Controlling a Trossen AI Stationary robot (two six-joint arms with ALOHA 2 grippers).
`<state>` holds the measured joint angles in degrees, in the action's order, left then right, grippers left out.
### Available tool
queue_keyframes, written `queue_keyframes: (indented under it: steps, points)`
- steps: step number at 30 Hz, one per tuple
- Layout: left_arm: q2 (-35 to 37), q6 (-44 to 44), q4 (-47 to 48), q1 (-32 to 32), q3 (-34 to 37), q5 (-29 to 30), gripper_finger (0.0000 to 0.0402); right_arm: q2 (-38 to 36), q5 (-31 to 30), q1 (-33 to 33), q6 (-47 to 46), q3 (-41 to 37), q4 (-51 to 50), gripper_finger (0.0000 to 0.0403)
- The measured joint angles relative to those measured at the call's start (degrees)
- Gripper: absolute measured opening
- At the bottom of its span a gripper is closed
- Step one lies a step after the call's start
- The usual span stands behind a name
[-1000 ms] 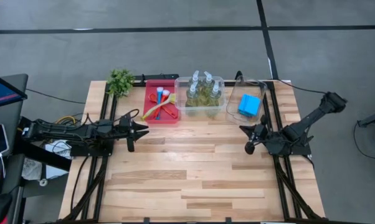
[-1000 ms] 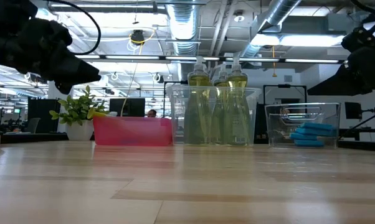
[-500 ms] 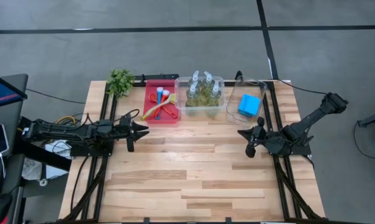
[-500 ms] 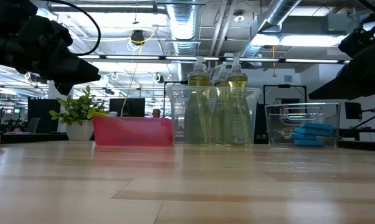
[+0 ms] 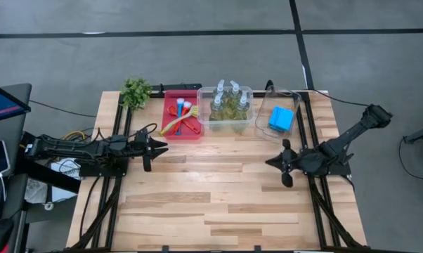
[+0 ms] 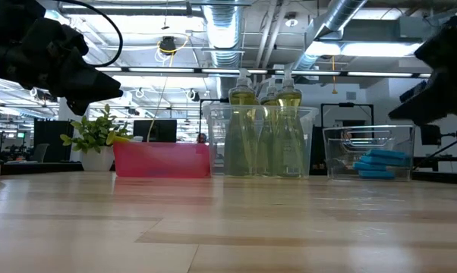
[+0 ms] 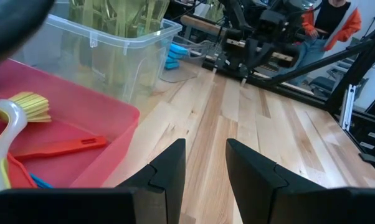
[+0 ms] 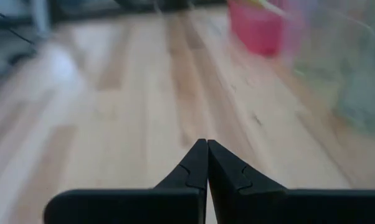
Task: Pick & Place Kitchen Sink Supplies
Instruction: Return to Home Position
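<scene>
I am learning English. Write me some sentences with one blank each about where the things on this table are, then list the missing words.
The brushes lie in the ___ tray.
The sponges in the end bin are ___ in colour.
The bottles stand in the clear bin that is ___ the tray and the end bin.
Of the left gripper and the right gripper, the one with its fingers apart is the ___ one.
Missing words: red; blue; between; left.

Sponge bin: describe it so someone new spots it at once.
On the wooden table, look along the far edge's row of containers. It is the clear bin at the right end, beside the bottle bin; it alone holds flat blue sponges.
</scene>
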<state>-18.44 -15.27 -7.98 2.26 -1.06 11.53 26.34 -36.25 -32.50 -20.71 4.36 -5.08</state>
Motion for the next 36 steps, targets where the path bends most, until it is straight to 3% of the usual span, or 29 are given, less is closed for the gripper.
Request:
queue_keyframes:
  steps: [9, 14, 16, 18, 22, 26, 29, 36]
  points:
    - [0.0, 0.0, -0.2, 0.0, 0.0, 0.0, 0.0116, -2.2, -1.5, -8.3, 25.2, 0.0, 18.6, 0.0000]
    - [0.0, 0.0, -0.2, 0.0, 0.0, 0.0, 0.0116, -3.5, -7.4, -10.9, 26.9, 0.1, 18.9, 0.0000]
    - [0.0, 0.0, -0.2, 0.0, 0.0, 0.0, 0.0116, -3.5, -6.2, -10.9, 26.9, 0.1, 20.9, 0.0000]
    - [0.0, 0.0, -0.2, 0.0, 0.0, 0.0, 0.0116, -3.5, -1.4, -10.8, 29.1, 0.0, 23.9, 0.0000]
    - [0.0, 0.0, -0.2, 0.0, 0.0, 0.0, 0.0116, -3.5, 9.1, -8.8, 42.7, -0.3, 35.5, 0.0000]
    - [0.0, 0.0, -0.2, 0.0, 0.0, 0.0, 0.0116, -4.5, 13.3, -3.0, 50.3, -4.0, 48.1, 0.0000]
    - [0.0, 0.0, -0.3, 0.0, 0.0, 0.0, 0.0116, -6.2, 17.4, 2.9, 47.4, -3.9, 44.4, 0.0000]
    - [0.0, 0.0, -0.5, 0.0, 0.0, 0.0, 0.0116, -12.2, 37.3, 19.0, 40.0, -4.0, 35.6, 0.0000]
